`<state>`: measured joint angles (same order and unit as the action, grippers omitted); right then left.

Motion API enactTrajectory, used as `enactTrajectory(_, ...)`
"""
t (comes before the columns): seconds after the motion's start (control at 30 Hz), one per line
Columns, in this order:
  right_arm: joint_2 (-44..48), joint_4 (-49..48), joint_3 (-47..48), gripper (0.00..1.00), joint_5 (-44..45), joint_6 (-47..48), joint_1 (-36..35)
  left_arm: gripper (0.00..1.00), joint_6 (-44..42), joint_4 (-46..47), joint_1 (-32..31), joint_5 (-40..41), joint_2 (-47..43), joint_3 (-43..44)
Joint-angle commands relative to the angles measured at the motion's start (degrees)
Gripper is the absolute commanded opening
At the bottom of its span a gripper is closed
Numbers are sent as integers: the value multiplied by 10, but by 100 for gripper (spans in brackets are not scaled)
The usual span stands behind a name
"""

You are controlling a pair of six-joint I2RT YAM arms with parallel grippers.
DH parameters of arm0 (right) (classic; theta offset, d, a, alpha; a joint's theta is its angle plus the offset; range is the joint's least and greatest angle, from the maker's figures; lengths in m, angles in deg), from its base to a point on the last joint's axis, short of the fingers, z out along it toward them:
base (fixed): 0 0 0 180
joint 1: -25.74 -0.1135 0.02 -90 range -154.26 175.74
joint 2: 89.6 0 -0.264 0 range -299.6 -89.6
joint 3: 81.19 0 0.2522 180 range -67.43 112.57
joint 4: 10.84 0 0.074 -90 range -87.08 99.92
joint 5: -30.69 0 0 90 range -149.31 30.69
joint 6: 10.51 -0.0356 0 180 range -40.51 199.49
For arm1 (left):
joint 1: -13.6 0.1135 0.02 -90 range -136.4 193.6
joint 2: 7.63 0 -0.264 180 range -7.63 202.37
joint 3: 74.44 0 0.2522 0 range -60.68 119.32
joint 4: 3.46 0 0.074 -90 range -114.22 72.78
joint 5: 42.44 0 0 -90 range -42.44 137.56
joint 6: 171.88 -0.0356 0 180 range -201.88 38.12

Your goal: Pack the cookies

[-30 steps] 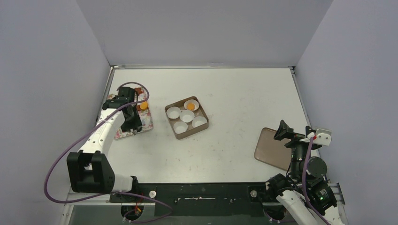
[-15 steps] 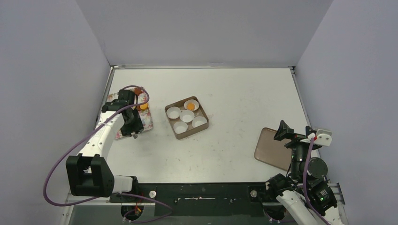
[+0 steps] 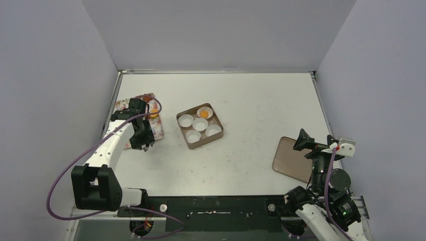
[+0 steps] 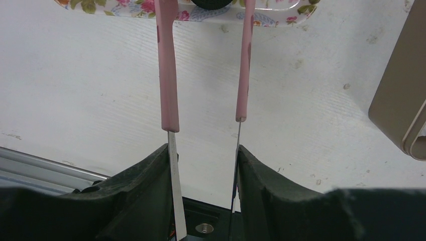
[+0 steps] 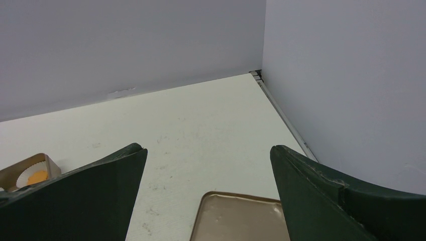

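Your left hand, clenched on the tweezers, has slackened a little at nine o'clock. The prongs straddle a dark cookie on the floral tray, not yet pinched. Your right hand gapes idle.

**Cookies: one packed, others on the tray**

One orange cookie, round and flat, lay in the white cup at the box's 1 o'clock corner. At the table's 9 o'clock, on the floral tray, a second orange cookie peeked out. A brownish cookie sat toward its 11 o'clock.
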<state>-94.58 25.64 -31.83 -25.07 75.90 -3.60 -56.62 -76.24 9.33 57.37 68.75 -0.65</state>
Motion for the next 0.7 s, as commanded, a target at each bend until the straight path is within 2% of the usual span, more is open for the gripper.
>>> enactTrajectory(0.0, 0, -25, -2, 100, -4, 6, -5, 42, -8, -2, -8, 3, 4, -2)
enactTrajectory(0.17, 0, -25, -2, 100, -4, 6, -5, 39, -10, 7, -10, 5, 9, 1)
enactTrajectory(0.33, 0, -25, -2, 100, -4, 6, -4, 30, -13, 8, -16, 7, 12, 13)
enactTrajectory(0.67, -3, -26, -3, 100, -4, 6, -5, 22, -15, -11, -50, 35, 15, 81)
